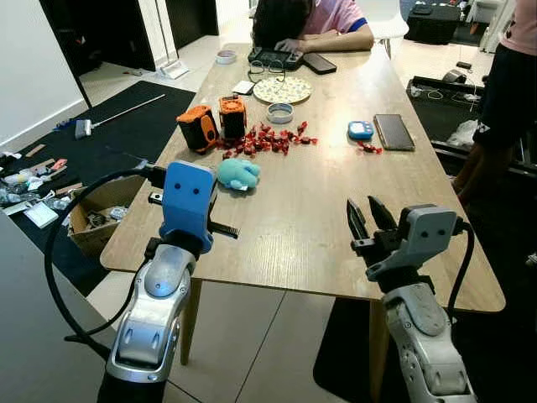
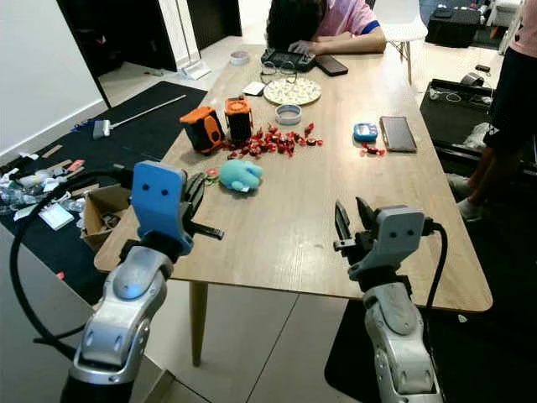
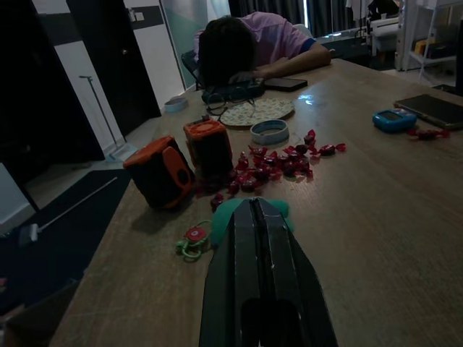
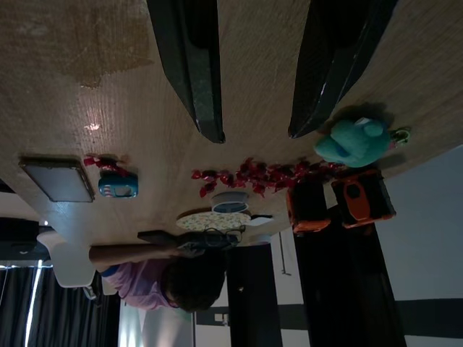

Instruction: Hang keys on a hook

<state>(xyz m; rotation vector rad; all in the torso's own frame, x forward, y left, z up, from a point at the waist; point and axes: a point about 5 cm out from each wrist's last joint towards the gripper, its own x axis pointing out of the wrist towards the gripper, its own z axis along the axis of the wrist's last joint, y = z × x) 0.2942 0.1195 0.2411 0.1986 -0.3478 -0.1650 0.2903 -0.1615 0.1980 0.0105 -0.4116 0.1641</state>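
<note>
Left gripper (image 3: 255, 217) pressed together near the table's (image 1: 294, 243) left edge, keys (image 3: 192, 241) just beyond; right gripper (image 1: 366, 217) spread over bare near-edge wood

Beyond the left pincer (image 2: 195, 195) lie a teal plush toy (image 1: 238, 173), 2 orange boxes (image 1: 214, 123) and scattered red candies (image 1: 270, 140).
</note>
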